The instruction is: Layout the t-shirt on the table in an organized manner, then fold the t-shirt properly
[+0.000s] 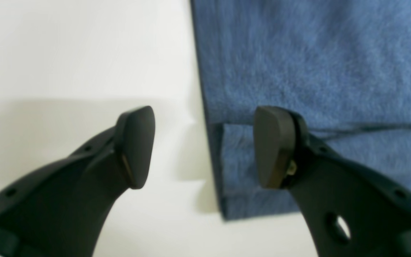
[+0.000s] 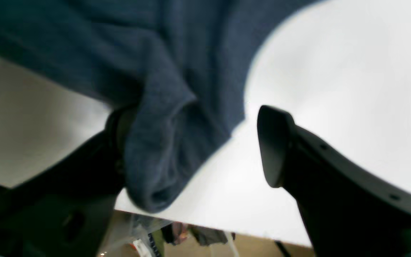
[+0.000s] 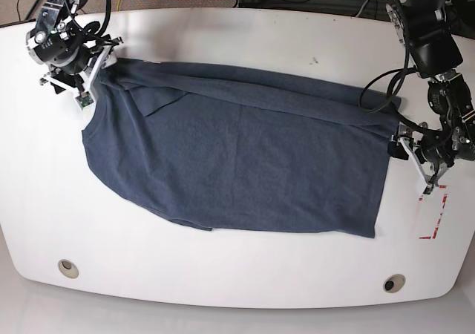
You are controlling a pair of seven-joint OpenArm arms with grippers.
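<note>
My left gripper (image 1: pixel 205 146) is standing open, its two pads apart with nothing pinched between them: one pad is hanging over the bare table (image 1: pixel 66 71), the other over the blue t-shirt (image 1: pixel 316 64), so the straight cloth edge is running right through the gap. A small folded corner of the hem is lying just below that gap. My right gripper (image 2: pixel 194 146) is also spread, but cloth is draping over one of its pads in a loose roll while the other pad is standing clear over the white top; nothing is squeezing that roll, so I am judging it as resting on me, not gripped.

Seen from overhead, the t-shirt (image 3: pixel 237 163) is lying spread across the middle of the table (image 3: pixel 237 289), its long axis running left to right. My right gripper (image 3: pixel 83 82) is sitting at the far left corner of the cloth, touching it where the fabric is bunching into folds. My left gripper (image 3: pixel 415 152) is sitting at the right edge, just beside the straight side that looks like the hem. So the collar end appears to be pointing left and the hem right, though the sleeves are too rumpled to tell apart.

The cloth is lying inward from both arms, each at its own end. The near edge is curving and the far left is creased, so I am judging the layout as not finished; the right arm is nearer the folds that need smoothing.
</note>
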